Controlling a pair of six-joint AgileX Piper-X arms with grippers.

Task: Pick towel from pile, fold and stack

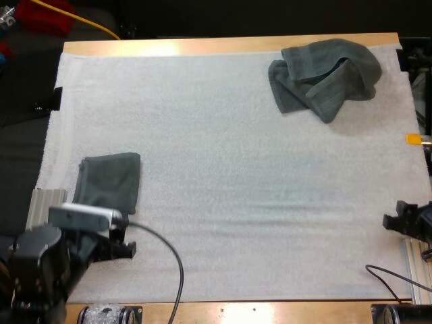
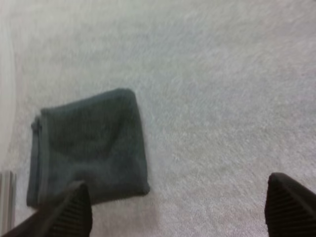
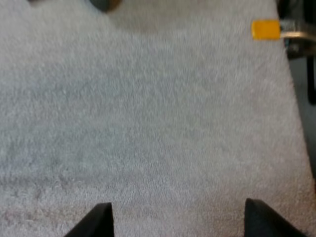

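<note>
**Right arm nearer the crumpled towel (image 1: pixel 324 77)**

The crumpled towel lies at the far right corner of the mat (image 1: pixel 223 202), ahead and slightly left of the right pincer (image 3: pixel 180 219), its longer side running across the worktop (image 1: pixel 223 46). That pincer sits by the near right edge, jaws apart over bare mat. The left pincer (image 2: pixel 180 210) (also apart, empty) hovers just behind the folded towel (image 2: pixel 89 148), near left.

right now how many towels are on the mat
2: a folded towel at the near left, and a crumpled towel at the far right corner; its folds may hide another.
</note>
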